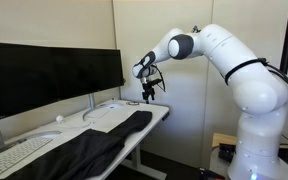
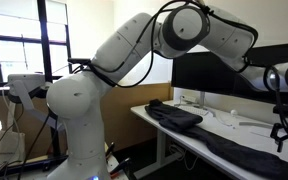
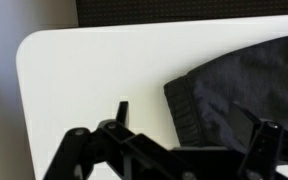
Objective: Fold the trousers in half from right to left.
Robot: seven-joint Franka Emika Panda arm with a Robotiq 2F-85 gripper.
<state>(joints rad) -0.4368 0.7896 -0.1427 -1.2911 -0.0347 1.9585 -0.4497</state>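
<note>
Above far end of desk (image 3: 74, 80): my pincer (image 1: 150, 92) hangs spread, empty.
Lie of trousers (image 1: 94, 148): long axis along desk.
Room: bare corner beside cloth edge.

1. A white bench (image 1: 129, 105) with a rounded corner stands against a pale grey panelled wall (image 1: 134, 30); in the wrist view the bare bench top (image 3: 84, 80) is smooth and evenly lit, and a dark speckled floor (image 3: 184, 10) runs along its far edge.
2. Wide black monitors (image 1: 44, 75) line the back of the bench, seen in both exterior views; their screens are dark and glossy; a white keyboard (image 1: 19, 150) lies in front of them.
3. In an exterior view a tall window (image 2: 14, 45) with dark frame bars lets in bright daylight.
4. The floor (image 1: 184, 165) beneath the bench is dark.
</note>
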